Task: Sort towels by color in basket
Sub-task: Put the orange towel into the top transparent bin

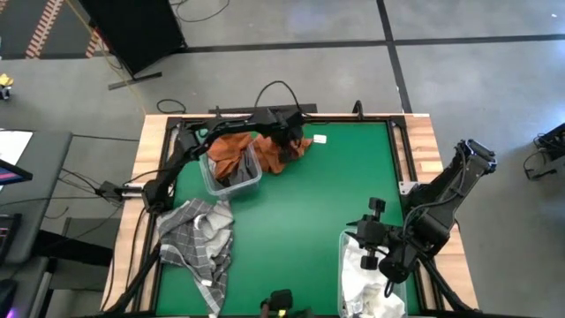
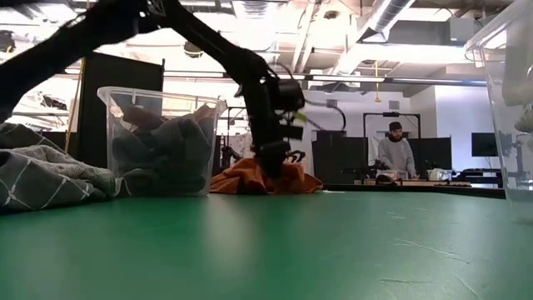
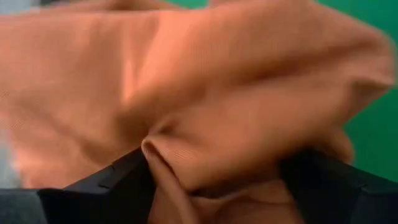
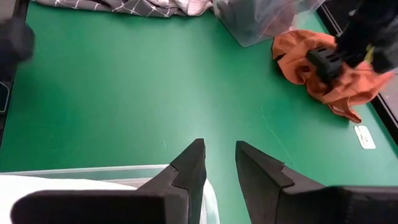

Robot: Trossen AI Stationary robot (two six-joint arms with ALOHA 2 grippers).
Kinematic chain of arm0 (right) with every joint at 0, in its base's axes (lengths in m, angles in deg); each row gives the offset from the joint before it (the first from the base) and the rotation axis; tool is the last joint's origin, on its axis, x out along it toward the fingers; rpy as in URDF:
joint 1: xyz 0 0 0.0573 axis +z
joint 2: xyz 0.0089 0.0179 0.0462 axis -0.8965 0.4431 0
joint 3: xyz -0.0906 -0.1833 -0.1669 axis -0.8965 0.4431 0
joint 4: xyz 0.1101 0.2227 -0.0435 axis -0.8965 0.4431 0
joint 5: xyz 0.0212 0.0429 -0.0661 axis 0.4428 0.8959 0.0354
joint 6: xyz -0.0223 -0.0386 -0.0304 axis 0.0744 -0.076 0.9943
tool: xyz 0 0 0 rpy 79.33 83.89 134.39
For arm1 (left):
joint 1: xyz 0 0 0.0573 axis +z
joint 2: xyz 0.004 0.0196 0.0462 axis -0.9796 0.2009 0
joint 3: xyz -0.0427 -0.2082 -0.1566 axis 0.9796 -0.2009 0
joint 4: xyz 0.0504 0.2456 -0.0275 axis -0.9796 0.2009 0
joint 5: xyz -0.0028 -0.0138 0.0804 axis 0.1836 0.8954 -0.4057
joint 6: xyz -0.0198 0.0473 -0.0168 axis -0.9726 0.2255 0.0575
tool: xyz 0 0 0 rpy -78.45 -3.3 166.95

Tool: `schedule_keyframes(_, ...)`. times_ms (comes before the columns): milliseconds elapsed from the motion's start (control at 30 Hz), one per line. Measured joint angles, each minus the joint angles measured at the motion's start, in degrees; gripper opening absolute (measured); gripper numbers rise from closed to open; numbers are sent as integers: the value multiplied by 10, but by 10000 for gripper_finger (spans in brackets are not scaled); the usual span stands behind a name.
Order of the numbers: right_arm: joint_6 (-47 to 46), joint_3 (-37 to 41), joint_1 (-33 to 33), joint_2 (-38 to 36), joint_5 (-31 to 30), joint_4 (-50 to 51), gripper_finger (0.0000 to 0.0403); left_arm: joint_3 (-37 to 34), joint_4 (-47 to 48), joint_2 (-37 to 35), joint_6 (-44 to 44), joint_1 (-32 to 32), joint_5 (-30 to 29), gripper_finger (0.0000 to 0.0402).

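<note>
Green table [image 1: 300,221] largest. Rust-orange towel [image 1: 231,150] in clear bin [image 1: 231,172], another on table beside it. Left gripper [image 1: 287,140] down in table towel's folds, fingers spread wide: close on thick bunch, lift clear, then drop inside. Right gripper [image 4: 219,163] idle over other bin, fingers slightly apart, empty.

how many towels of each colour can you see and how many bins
rust-orange towels: 2
grey plaid towel: 1
dark grey towel, in the far bin: 1
white towels, in the near bin, number unclear: at least 1
clear plastic bins: 2
Total: at least 5 towels, 2 bins
</note>
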Motion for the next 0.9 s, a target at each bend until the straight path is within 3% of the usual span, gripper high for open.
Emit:
schedule_keyframes(267,0,0,0,0,0,2,120,38,36,47,-6,9,36,293)
schedule_keyframes(400,0,0,0,0,0,0,120,49,41,50,-7,11,73,220)
schedule_keyframes(633,-1,0,0,0,0,-3,120,54,57,43,9,20,59,29)
schedule_keyframes(900,-1,0,0,0,0,-3,120,82,86,21,35,11,57,7)
